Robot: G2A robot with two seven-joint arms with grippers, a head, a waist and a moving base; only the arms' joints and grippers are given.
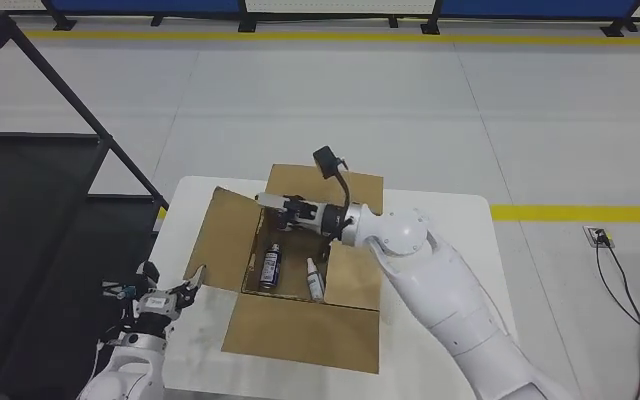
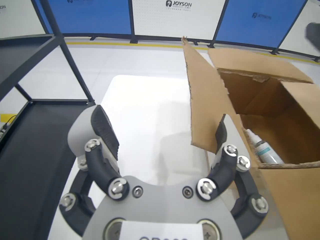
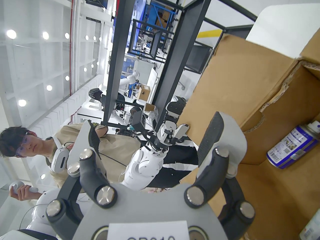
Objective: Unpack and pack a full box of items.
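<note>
Left gripper [image 2: 161,116] and right gripper [image 3: 153,121] are held spread, empty; two bottles [image 1: 270,266] are seen in the box [image 1: 300,335], unpacking judged unfinished.

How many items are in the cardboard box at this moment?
2: a dark can lies on the box floor, a white bottle beside it. The right pincer over the far end may hide more.

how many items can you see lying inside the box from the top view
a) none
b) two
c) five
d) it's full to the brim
b: the top view shows just two things on the floor of the open box, a dark can and a white bottle beside it, with bare cardboard around them.
</note>
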